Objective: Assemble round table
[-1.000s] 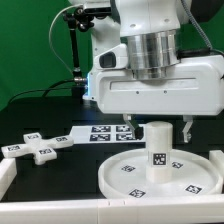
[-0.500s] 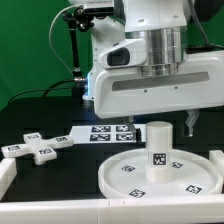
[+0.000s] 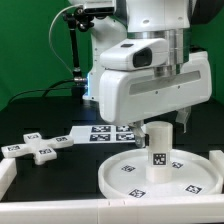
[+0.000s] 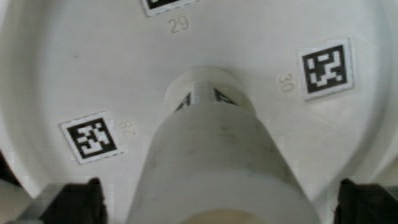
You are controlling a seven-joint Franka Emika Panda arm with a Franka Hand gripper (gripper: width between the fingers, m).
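The large rimmed round disc (image 3: 128, 178) lies flat on the black table at the front. The short thick cylinder leg (image 3: 158, 150) stands upright in its middle, a tag facing the camera. The cross-shaped piece (image 3: 38, 146) lies flat at the exterior view's left. My gripper (image 3: 163, 122) hangs around the leg's upper part, turned at an angle. In the wrist view my gripper (image 4: 222, 205) is open: the dark fingertips (image 4: 79, 200) stand on either side of the leg (image 4: 217, 140), apart from it, with the disc (image 4: 107, 60) below.
The marker board (image 3: 104, 133) lies flat behind the disc, partly under my hand. Low white walls (image 3: 6, 176) edge the table at the front left and at the right (image 3: 216, 160). A black stand with cables (image 3: 76, 50) rises at the back.
My hand has turned about its axis over the leg. The leg, disc and cross-shaped piece have not moved.
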